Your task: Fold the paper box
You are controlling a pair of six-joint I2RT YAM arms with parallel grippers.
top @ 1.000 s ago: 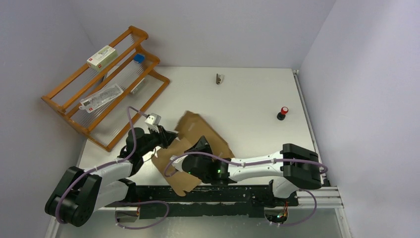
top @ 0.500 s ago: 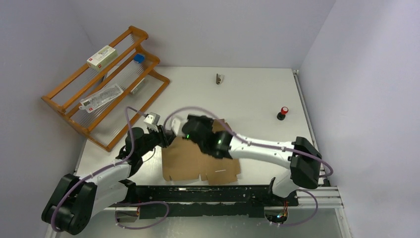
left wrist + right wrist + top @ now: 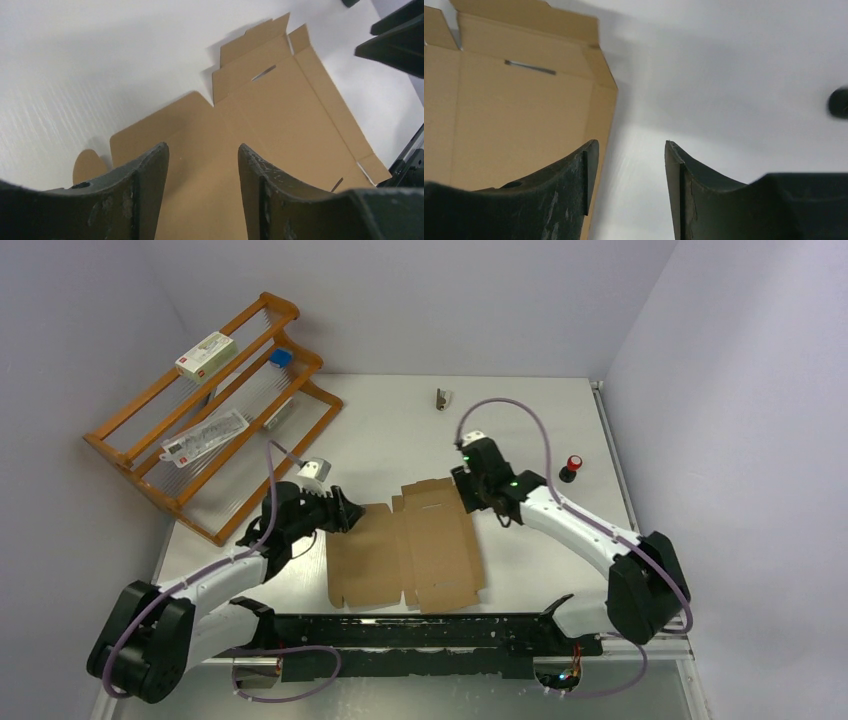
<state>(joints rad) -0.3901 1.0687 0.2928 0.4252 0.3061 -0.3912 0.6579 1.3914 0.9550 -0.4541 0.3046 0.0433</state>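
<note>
Two grippers flank the paper box [image 3: 405, 555], lying flat and unfolded on the table [image 3: 520, 420] near the arm bases: left gripper [image 3: 343, 512] at its far-left corner, right gripper [image 3: 468, 490] at its far-right corner

Left wrist: fingers [image 3: 150, 185] parted partway, nothing between them, cardboard beneath

Right wrist: fingers [image 3: 574, 190] likewise parted and empty, at the box's right edge
</note>
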